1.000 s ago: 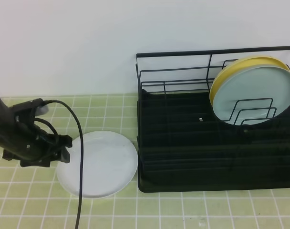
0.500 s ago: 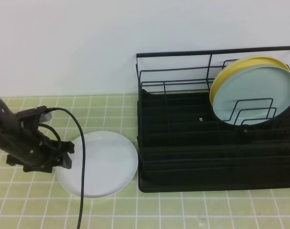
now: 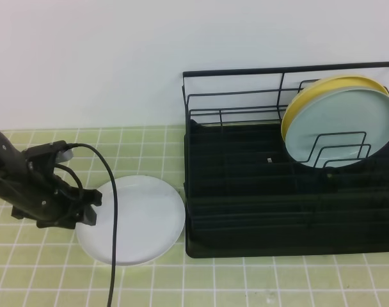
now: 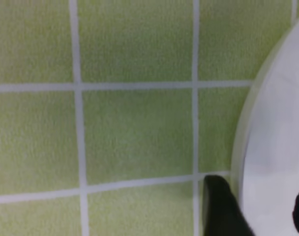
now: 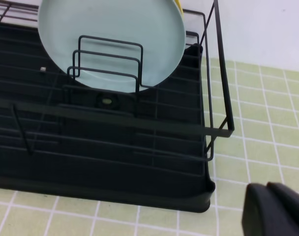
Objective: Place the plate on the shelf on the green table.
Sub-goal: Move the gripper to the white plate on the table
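The white plate (image 3: 134, 220) lies flat on the green table (image 3: 258, 281), left of the shelf (image 3: 290, 211), a black wire rack. My left gripper (image 3: 91, 208) is low at the plate's left rim. In the left wrist view it (image 4: 257, 209) is open, with one fingertip (image 4: 219, 209) outside the rim on the tile and the other over the plate (image 4: 277, 147). My right gripper (image 5: 277, 211) shows only in the right wrist view, at the rack's (image 5: 115, 162) near right corner, with its fingers together and empty.
A pale blue-green plate (image 3: 348, 125) stands upright in the rack's right dividers with a yellow plate (image 3: 309, 96) behind it. The left arm's black cable (image 3: 111, 243) hangs across the white plate's left part. A white wall rises behind the table.
My left gripper has shifted slightly lower and nearer the front at the plate's left rim. The plate and the rack have not moved.
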Available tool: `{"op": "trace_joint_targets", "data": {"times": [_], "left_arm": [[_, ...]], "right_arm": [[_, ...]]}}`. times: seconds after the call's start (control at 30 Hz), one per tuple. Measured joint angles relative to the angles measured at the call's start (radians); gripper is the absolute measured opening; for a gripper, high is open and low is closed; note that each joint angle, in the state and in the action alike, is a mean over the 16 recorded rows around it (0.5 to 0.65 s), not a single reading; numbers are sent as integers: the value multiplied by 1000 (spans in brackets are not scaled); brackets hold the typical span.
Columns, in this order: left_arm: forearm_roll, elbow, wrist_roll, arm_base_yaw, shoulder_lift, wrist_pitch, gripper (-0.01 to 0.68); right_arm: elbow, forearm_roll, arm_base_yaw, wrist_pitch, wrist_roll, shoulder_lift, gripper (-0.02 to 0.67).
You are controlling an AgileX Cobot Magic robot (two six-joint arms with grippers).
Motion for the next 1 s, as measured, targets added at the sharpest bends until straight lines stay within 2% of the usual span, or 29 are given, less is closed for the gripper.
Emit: {"op": "trace_joint_targets", "data": {"times": [0.33,0.5,1.0], "left_arm": [[-3,0,35,0,0,-16,201],[-3,0,39,0,0,-21,172],[-4,0,61,0,0,-26,300]], "right_arm": [[5,0,0,-1,-4,0,-1],[12,0,0,-5,-6,0,-1],[32,0,0,-29,-8,0,-1]]}}
